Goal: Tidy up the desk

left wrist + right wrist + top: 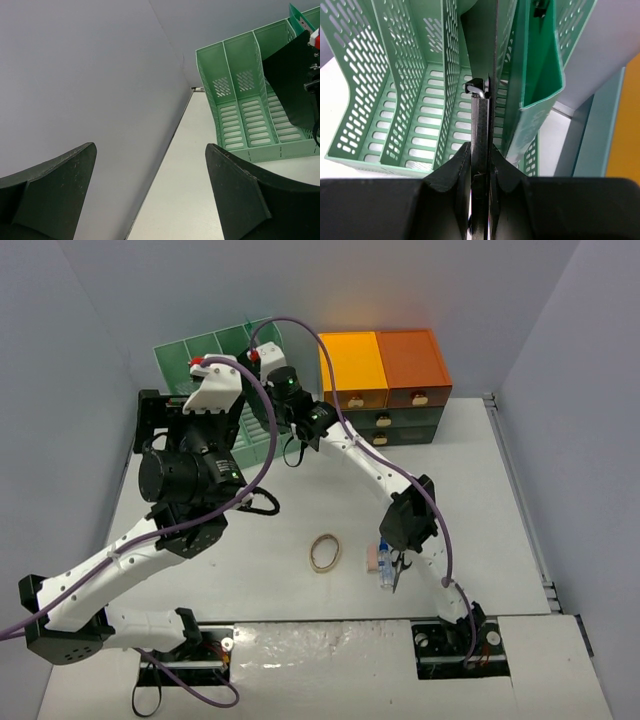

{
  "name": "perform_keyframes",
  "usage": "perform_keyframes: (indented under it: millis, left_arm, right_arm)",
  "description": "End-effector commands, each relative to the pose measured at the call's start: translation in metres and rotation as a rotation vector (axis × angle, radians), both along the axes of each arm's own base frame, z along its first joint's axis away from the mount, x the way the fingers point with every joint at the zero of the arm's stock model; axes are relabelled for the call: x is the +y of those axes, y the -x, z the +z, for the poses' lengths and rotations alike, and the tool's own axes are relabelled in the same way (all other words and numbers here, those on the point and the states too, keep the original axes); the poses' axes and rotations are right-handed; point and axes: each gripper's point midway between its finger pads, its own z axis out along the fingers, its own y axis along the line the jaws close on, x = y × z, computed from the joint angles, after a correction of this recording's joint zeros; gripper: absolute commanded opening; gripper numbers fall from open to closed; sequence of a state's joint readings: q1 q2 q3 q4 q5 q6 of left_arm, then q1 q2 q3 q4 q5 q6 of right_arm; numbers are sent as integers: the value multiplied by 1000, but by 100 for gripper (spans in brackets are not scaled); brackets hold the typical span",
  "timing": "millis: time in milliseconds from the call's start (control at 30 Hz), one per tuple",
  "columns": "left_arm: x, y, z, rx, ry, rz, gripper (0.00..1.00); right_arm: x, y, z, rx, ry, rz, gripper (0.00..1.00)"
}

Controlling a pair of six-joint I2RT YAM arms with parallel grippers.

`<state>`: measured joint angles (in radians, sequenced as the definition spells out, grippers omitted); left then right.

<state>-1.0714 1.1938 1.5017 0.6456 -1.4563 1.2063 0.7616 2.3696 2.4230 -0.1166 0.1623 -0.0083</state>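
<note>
The desk (480, 500) is a plain white tabletop. At its back left stands a green slotted file rack (205, 348). My right gripper (481, 147) is shut on a thin black folder (482, 115), seen edge on, with a metal clip at its top. The folder hangs in a slot of the rack (395, 100), next to a green folder (537, 75). In the left wrist view the black folder (292, 85) shows as a dark sheet inside the rack (240, 115). My left gripper (150, 190) stands open and holds nothing, above the desk's left edge (200, 165) by the wall.
An orange and dark green drawer cabinet (385, 380) stands at the back, right of the rack. A tan roll of tape and small items (380, 562) lie mid-desk near the right arm. A black loop (265, 502) lies beside the left arm. Grey walls close three sides.
</note>
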Motion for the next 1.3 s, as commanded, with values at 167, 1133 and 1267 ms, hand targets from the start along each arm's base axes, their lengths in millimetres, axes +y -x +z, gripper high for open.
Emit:
perform_keyframes:
  millis: [167, 1133, 1267]
  left_arm:
    - [28, 32, -19, 146, 167, 149, 88]
    - [16, 27, -32, 158, 151, 138, 88]
    - [11, 25, -37, 173, 132, 129, 88]
  right_arm:
    - [34, -4, 22, -73, -169, 62, 0]
    - [28, 10, 53, -144, -167, 31, 79]
    - [26, 15, 66, -157, -180, 34, 80]
